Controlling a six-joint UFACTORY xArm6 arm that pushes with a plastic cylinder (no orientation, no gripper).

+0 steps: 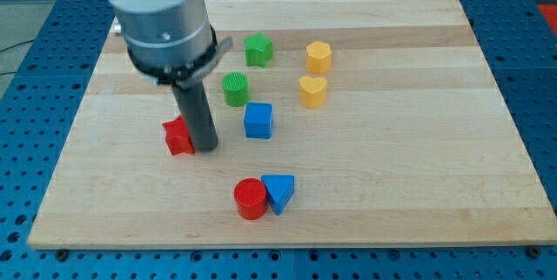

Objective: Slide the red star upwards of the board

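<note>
Tip (pixel 207 148) touches the red star (pixel 178 136) at its 3 o'clock. No pincer fitted. Star judged light, rigid, free-sliding; push from 6 o'clock.

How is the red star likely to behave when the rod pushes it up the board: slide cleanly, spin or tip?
The red star looks squat, so it will probably slide rather than tip. My tip sits against its right side, not below it, so a push from here may spin it or send it sideways. The smooth wooden board probably offers little resistance.
</note>
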